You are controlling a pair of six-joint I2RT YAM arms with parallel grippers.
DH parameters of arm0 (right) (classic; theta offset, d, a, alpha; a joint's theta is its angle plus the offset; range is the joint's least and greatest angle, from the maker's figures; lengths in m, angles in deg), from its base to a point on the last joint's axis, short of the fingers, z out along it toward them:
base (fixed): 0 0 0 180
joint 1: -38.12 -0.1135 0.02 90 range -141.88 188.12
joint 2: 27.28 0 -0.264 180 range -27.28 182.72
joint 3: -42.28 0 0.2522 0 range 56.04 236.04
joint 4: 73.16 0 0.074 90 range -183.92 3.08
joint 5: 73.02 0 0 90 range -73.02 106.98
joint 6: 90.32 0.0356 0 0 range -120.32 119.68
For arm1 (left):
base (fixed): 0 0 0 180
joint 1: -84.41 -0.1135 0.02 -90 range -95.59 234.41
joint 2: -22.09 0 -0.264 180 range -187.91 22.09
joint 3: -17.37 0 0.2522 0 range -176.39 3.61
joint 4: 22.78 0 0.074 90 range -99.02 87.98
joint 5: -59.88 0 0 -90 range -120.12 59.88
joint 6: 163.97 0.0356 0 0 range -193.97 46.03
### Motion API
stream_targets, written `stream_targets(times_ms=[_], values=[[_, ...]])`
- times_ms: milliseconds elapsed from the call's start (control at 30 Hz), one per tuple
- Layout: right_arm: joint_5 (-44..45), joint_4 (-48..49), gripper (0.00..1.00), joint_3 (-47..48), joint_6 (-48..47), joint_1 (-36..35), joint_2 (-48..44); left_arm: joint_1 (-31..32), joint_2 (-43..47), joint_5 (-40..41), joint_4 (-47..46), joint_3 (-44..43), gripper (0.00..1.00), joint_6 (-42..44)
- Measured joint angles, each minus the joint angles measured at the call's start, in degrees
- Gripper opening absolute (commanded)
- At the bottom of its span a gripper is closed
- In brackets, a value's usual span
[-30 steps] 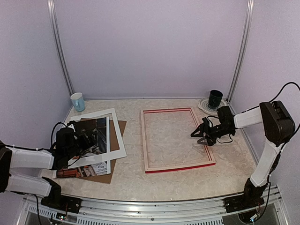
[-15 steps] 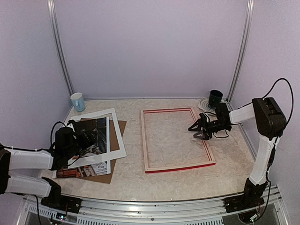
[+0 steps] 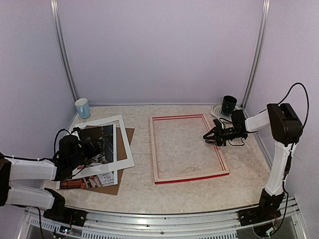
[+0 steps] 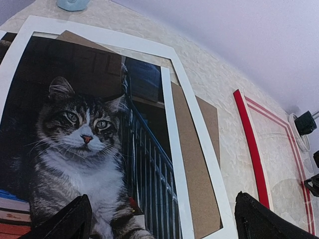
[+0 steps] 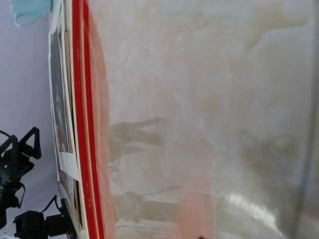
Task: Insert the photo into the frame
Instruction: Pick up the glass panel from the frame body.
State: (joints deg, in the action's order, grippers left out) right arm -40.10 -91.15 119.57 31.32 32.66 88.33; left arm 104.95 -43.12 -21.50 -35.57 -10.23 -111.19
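Note:
The photo [image 3: 97,147], a glossy tabby-cat print [image 4: 75,139], lies at the left under a white mat [image 3: 127,149] and on a brown backing board [image 3: 112,186]. My left gripper [image 3: 92,149] hovers low over the print's near part, open wide, with one black fingertip [image 4: 75,219] at each lower corner of the left wrist view. The red frame [image 3: 189,177] lies flat at the centre. My right gripper [image 3: 209,137] sits at its right rail with the jaws narrowed. The right wrist view shows the far red rail [image 5: 79,124] and a blurred pink streak close by, but no fingers.
A pale blue cup [image 3: 82,107] stands at the back left. A dark green cup [image 3: 229,104] sits on a white dish at the back right, just behind my right arm. Metal corner posts rise on both sides.
My right gripper moved back along the frame's right rail and its jaws narrowed. The left arm, the photo and the frame stayed put.

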Motion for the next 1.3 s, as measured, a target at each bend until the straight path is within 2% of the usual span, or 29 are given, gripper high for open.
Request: stream_targets(times_ms=[267,400,600,1300], values=[[-1.49,0.92,0.13,-0.72,-0.92,0.0,0.11,0.15,0.11,0.48,0.0,0.0,0.99,0.0],[-1.66,0.92,0.1,-1.09,-1.2,0.0,0.11,0.17,0.11,0.59,0.0,0.0,0.99,0.0],[-1.97,1.05,0.0,-1.9,-1.31,0.0,-0.02,0.2,0.11,0.68,0.0,0.0,0.99,0.0],[-5.77,5.62,0.0,-6.6,2.78,-0.07,-6.67,0.46,0.09,0.83,0.0,0.0,0.99,0.0]])
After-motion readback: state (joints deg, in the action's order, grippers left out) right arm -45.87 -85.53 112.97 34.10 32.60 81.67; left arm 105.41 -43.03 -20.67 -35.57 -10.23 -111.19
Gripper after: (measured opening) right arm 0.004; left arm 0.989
